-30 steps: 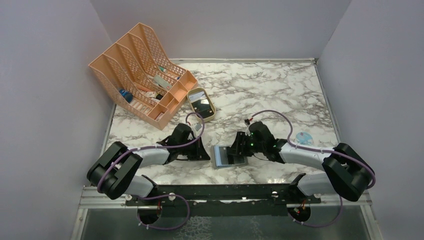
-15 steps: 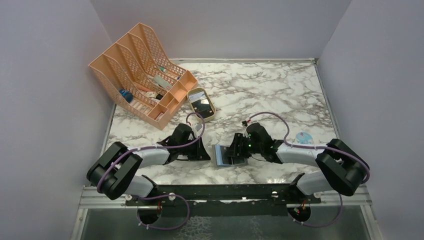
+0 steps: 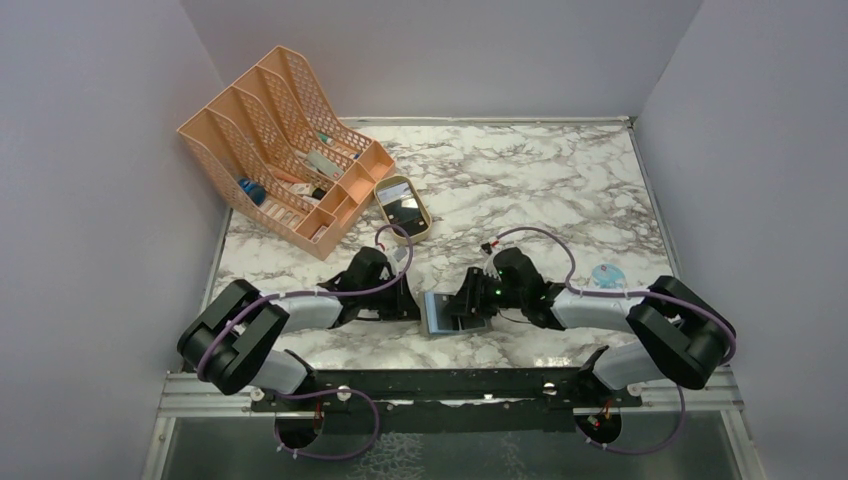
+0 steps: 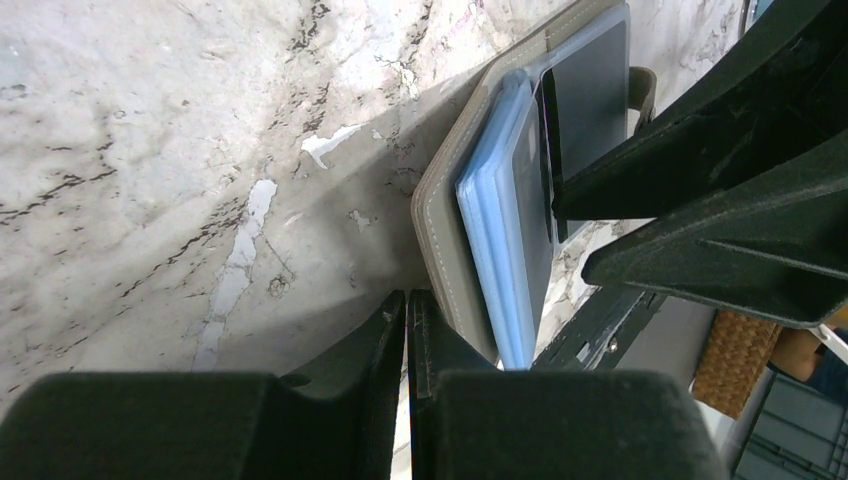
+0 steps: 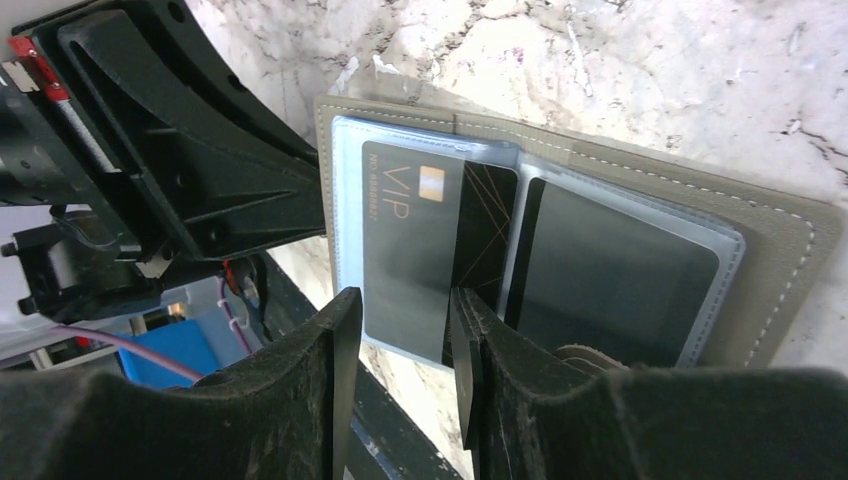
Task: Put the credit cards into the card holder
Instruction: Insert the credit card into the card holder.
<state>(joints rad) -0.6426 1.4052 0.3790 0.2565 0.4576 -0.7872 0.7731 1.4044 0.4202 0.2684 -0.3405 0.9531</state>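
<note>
Marble table [image 3: 560, 180] — card holder [image 3: 438, 312] slid left | left pincer [image 4: 407, 310] closed | right pincer [image 5: 402, 300] ajar over black card [image 5: 420, 230]

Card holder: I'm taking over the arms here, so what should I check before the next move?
1. Card holder lies open, pockets up: ok.
2. Black VIP card fully in its pocket: not ok, one end sticks out.
3. Right gripper open, above that card: ok.
4. Left gripper shut, at the holder's edge: ok; actually pressing on it: cannot tell.
5. Second dark card seated in the other pocket: ok.
</note>
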